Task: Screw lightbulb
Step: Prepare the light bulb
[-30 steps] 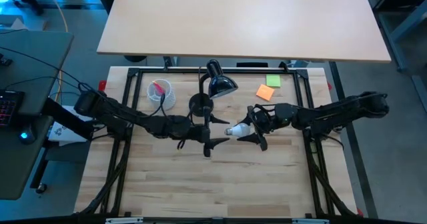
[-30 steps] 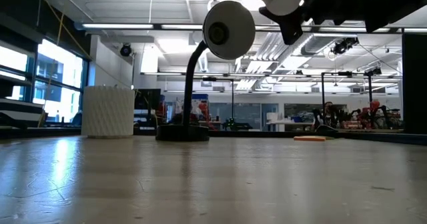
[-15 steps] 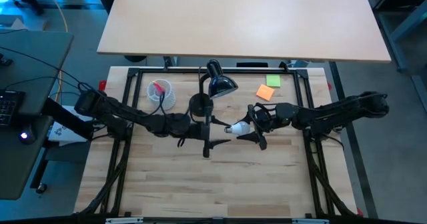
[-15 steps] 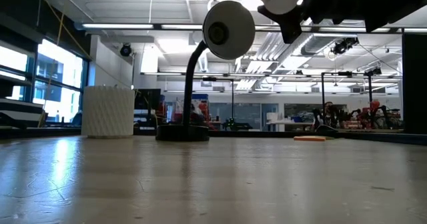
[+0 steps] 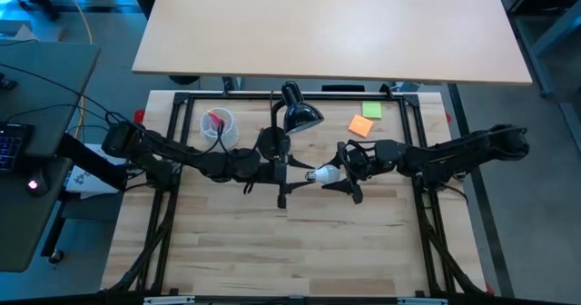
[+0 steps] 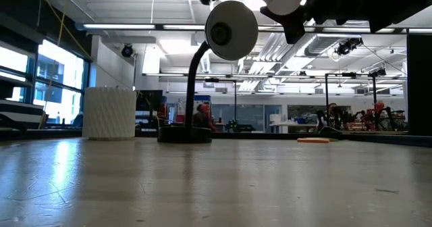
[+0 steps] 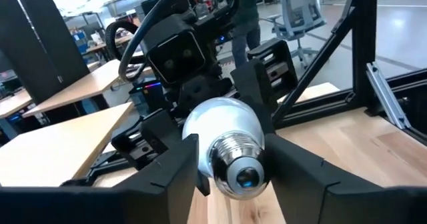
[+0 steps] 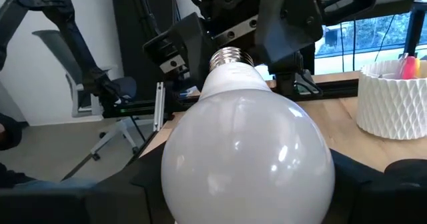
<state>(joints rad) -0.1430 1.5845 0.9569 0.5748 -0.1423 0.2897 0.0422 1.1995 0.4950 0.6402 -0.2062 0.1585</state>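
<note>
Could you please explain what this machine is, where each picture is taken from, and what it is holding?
These are two dark robot arms working at a wooden table. One picture looks straight down, one looks level across the tabletop, and two come from cameras on the arms' wrists. The right gripper holds the lightbulb by its white glass, above the table, with the silvery screw base pointing at the left gripper. In the left wrist view, the left gripper's fingers flank that base closely; I cannot tell whether they grip it. On the table stand a black desk lamp, a white cup with pink items, and coloured sticky notes.
</note>
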